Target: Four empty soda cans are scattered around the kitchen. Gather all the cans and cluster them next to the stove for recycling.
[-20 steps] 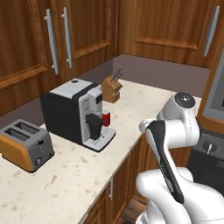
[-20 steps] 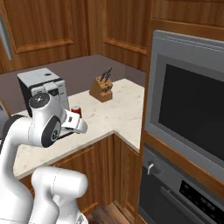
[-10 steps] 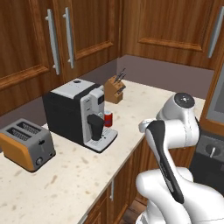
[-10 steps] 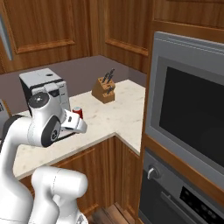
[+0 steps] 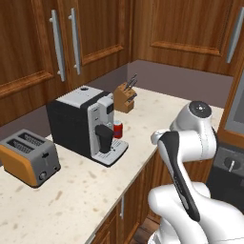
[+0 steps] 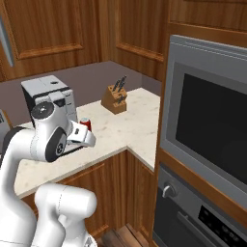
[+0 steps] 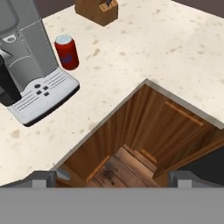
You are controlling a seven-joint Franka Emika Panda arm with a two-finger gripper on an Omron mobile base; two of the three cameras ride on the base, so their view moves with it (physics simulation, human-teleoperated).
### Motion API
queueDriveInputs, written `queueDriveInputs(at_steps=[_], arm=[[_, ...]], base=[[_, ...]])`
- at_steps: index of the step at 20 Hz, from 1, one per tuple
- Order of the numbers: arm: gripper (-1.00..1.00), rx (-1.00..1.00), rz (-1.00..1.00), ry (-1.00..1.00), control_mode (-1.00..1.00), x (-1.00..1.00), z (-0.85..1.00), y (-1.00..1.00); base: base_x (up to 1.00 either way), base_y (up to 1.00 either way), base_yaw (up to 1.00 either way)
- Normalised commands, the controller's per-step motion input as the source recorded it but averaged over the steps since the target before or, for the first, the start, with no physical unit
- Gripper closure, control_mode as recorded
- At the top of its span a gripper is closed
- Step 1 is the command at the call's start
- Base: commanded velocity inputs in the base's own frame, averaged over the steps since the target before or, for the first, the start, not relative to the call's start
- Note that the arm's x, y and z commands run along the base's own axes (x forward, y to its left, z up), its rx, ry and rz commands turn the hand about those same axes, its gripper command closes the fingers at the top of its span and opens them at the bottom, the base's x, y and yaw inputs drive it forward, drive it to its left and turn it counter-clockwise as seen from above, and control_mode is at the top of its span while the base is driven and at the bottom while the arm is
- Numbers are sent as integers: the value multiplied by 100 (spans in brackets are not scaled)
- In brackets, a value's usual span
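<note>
Red soda can (image 7: 67,52), perhaps blue-marked; speckled cream counter (image 7: 144,43).

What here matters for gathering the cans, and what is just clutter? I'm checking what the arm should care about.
Belongs to the job:
- red soda can, upright on the counter beside the coffee machine
- gripper, open, holding nothing

Just lying about:
- coffee machine
- toaster
- knife block
- wall oven

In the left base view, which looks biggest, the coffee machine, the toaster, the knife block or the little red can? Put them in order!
1. Black and silver coffee machine, biggest.
2. Orange and grey toaster, though it sits nearest the camera, which helps.
3. Wooden knife block, farther back, so perhaps shrunk.
4. Red soda can, smallest.
</note>
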Motion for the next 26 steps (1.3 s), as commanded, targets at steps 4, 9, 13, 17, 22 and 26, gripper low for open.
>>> queueDriveInputs(at_steps=[4, 9, 13, 17, 22, 26], arm=[[-100, 0, 0, 2, -100, 0, -1, -1], [-100, 2, 0, 3, -100, 11, -2, -9], [-100, 2, 0, 11, -100, 42, 0, -6], [-100, 1, 0, 14, -100, 53, 0, 0], [-100, 2, -1, 9, -100, 46, -5, -1], [-100, 4, -2, 2, -100, 36, -9, 0]], base=[[0, 0, 0], [0, 0, 0], [0, 0, 0], [0, 0, 0], [0, 0, 0], [0, 0, 0]])
